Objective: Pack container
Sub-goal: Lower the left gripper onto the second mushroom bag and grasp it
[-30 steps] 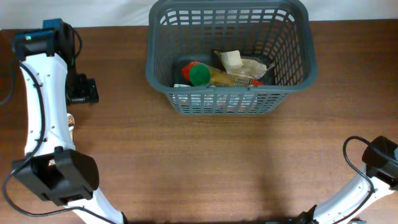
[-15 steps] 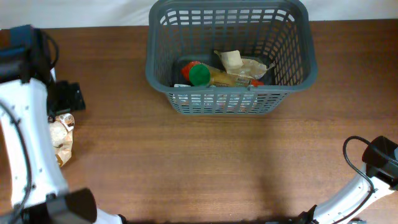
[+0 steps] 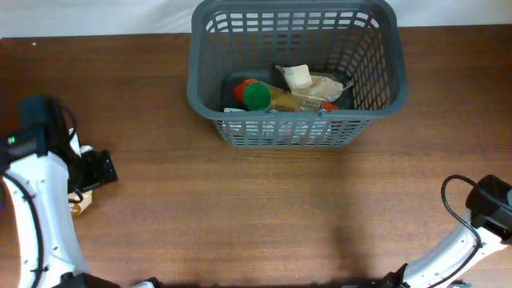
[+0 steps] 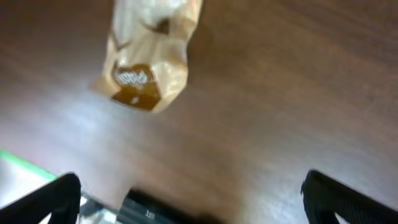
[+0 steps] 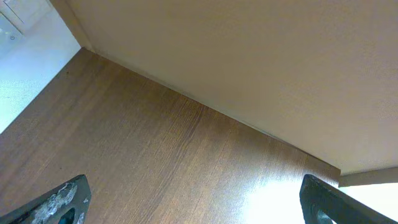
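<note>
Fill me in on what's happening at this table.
A two-arm robot is packing groceries into the grey basket, which already holds several items, one with a green cap. The left arm is at the left edge of the table, with a brown packet lying on the wood just ahead of its jaws. The jaws are wide apart, with nothing between them. The right arm sits at the lower right corner, jaws open and empty.
</note>
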Robot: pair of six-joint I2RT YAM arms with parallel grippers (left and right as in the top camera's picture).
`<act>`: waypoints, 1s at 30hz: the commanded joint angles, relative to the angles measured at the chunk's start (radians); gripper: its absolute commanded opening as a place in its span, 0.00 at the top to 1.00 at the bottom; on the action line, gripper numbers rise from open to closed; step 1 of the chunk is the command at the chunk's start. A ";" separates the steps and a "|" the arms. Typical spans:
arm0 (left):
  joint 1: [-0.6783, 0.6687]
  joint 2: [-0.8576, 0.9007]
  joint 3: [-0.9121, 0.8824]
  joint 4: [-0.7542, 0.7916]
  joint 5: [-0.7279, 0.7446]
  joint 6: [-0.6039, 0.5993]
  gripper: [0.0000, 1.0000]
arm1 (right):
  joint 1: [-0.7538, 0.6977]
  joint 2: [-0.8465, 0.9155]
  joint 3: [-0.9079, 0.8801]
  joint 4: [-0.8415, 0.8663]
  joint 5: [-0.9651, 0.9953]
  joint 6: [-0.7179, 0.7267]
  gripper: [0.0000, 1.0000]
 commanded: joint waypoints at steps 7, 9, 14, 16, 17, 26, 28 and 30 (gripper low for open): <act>0.161 0.032 -0.058 0.174 0.073 0.175 0.01 | 0.000 -0.002 -0.003 0.003 0.002 0.005 0.01; 0.201 0.064 -0.058 0.196 0.073 0.187 0.01 | 0.000 -0.002 -0.003 0.003 0.002 0.005 0.01; 0.226 0.136 -0.058 0.234 0.085 0.232 0.01 | 0.000 -0.002 -0.003 0.003 0.002 0.005 0.01; 0.226 0.166 -0.058 0.259 0.117 0.278 0.01 | 0.000 -0.002 -0.003 0.003 0.002 0.005 0.01; 0.226 0.179 -0.058 0.271 0.130 0.297 0.01 | 0.000 -0.002 -0.003 0.003 0.002 0.005 0.01; 0.226 0.278 -0.058 0.395 0.122 0.400 0.01 | 0.000 -0.002 -0.003 0.003 0.002 0.005 0.01; 0.226 0.301 -0.058 0.418 0.121 0.403 0.01 | 0.000 -0.002 -0.003 0.003 0.002 0.005 0.01; 0.226 0.338 -0.058 0.438 0.121 0.428 0.01 | 0.000 -0.002 -0.003 0.003 0.002 0.005 0.01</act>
